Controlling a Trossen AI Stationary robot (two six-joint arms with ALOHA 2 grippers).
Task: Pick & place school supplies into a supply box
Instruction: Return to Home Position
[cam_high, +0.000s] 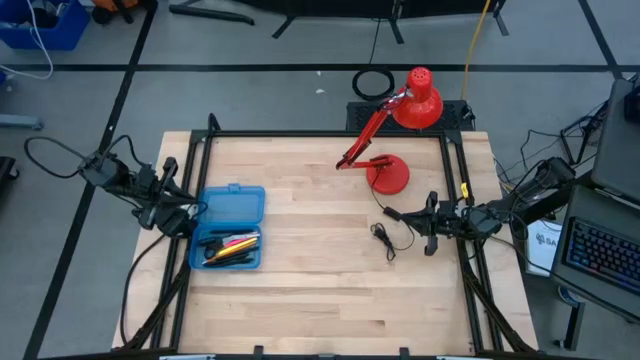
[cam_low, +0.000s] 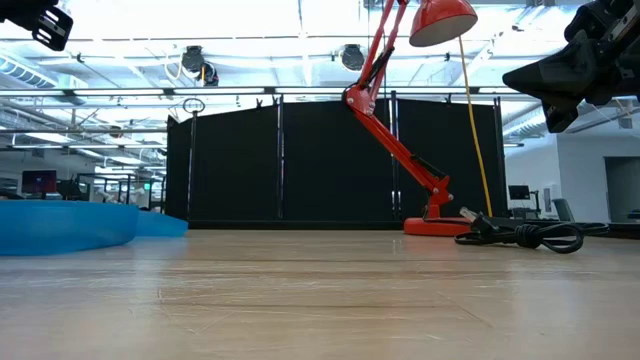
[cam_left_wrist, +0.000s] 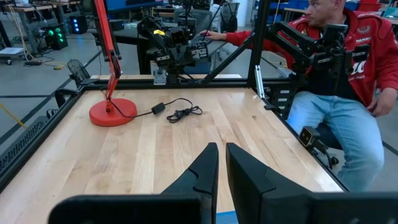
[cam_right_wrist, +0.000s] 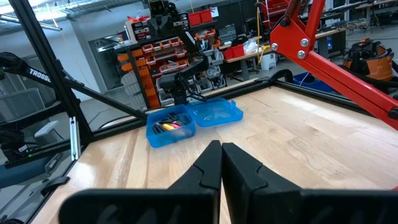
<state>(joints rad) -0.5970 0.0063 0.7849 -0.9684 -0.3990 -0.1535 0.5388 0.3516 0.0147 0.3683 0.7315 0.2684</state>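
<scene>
Blue supply box (cam_high: 228, 228) open, pens (cam_high: 232, 246) inside, lying L-R across table.
Left gripper (cam_high: 188, 216) just beside box, fingers near-closed, empty; right gripper (cam_high: 432, 223) well apart, closed, empty.

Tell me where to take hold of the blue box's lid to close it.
Probably the lid by its free long edge, opposite the hinge, coming down at the far side. It lies open and flat beside the filled tray, so only that edge can be pinched. The left claw is nearest.
</scene>
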